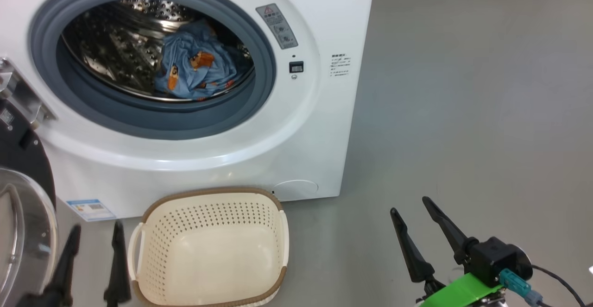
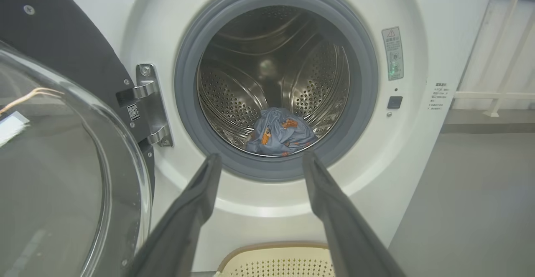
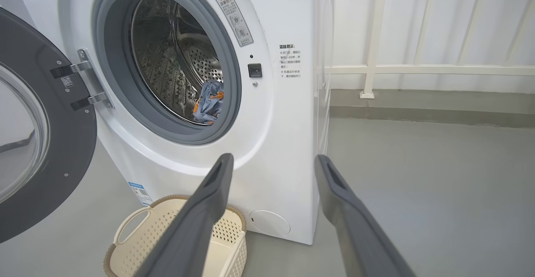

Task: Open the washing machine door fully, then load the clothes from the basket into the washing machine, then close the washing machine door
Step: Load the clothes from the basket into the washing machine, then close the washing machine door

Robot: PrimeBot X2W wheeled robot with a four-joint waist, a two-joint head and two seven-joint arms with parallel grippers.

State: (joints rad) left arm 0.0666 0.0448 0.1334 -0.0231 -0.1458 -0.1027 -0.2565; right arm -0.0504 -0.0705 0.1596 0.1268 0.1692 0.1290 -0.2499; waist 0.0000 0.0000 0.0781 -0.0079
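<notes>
Clothes (image 1: 194, 68) in drum (image 1: 116, 43), basket (image 1: 208, 223) empty | washing machine door (image 3: 62, 151) wide, awaiting closing | left gripper (image 1: 96, 227), right gripper (image 1: 409, 205): jaws apart, free

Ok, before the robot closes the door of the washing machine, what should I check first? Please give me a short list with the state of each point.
1. The basket is empty: ok.
2. The clothes lie inside the drum, none over the gasket: ok.
3. The washing machine door stands open on the robot's left: ok.
4. The left gripper is open and empty, beside the door: ok.
5. The right gripper is open and empty, away from the washing machine: ok.
6. The basket is low enough to clear the door's swing: cannot tell.
</notes>
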